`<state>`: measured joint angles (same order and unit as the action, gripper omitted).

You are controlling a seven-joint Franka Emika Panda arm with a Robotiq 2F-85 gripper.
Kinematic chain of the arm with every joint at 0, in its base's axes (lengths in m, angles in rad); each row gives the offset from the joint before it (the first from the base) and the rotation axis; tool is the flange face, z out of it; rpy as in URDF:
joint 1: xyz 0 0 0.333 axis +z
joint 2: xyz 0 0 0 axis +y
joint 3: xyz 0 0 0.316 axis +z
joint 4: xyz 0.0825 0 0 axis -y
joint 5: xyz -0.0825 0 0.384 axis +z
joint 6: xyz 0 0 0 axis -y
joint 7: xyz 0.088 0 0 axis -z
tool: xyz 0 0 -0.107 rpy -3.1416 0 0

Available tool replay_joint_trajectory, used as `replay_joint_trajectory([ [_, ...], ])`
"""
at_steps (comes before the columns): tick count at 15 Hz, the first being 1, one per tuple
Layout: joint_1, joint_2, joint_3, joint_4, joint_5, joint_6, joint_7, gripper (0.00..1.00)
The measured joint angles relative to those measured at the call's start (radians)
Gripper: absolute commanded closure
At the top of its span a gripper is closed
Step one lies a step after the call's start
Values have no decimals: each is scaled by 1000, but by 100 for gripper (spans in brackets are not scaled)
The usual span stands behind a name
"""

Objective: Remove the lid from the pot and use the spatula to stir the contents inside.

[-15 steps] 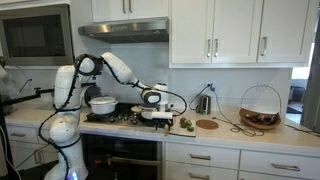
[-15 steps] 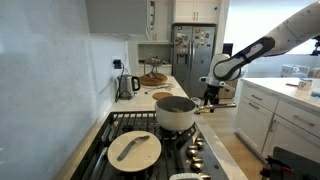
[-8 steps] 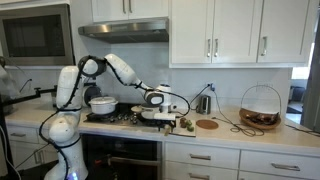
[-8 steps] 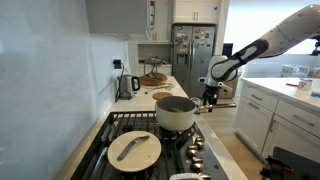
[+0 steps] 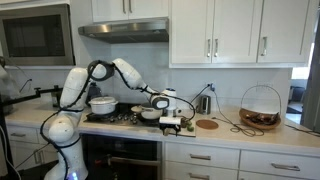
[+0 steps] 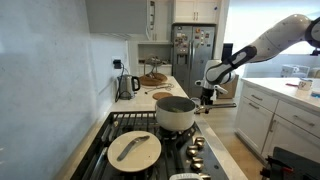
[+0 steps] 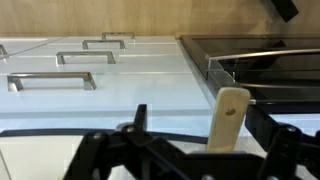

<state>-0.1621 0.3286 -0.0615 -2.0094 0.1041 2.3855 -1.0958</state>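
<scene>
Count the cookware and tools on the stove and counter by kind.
Pots: 2 (small pot, larger domed pot)
Kettle: 1
Spatula: 1
Total: 4

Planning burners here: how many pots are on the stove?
2, in an exterior view: an open white pot farther away, a lidded white pot nearest. None looks hidden.

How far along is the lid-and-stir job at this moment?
Done: the pot stands uncovered, its dark inside showing. In hand: the open gripper hangs beyond the pot, with the wooden spatula close by in the wrist view, not gripped. Left: grasp the spatula, then stir.
</scene>
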Motion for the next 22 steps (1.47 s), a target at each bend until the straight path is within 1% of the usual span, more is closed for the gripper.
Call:
replay_joint_trajectory([
  [8,-18,80,2,74,-1,-16,2,0],
  [9,-21,83,2,80,-1,-21,2,6],
  [10,-23,85,3,85,-1,-25,2,21],
  [11,-26,86,4,88,-1,-31,2,23],
  [12,-27,86,4,90,-1,-36,2,20],
  [13,-27,86,4,92,-1,-38,2,25],
  [14,-27,86,5,93,-1,-41,2,28],
  [17,-27,85,10,94,-1,-52,2,18],
  [18,-27,85,12,94,-2,-55,2,9],
  [19,-27,85,14,94,-3,-56,2,5],
  [21,-27,83,18,94,-3,-57,2,0],
  [22,-27,81,19,93,-3,-57,2,0],
])
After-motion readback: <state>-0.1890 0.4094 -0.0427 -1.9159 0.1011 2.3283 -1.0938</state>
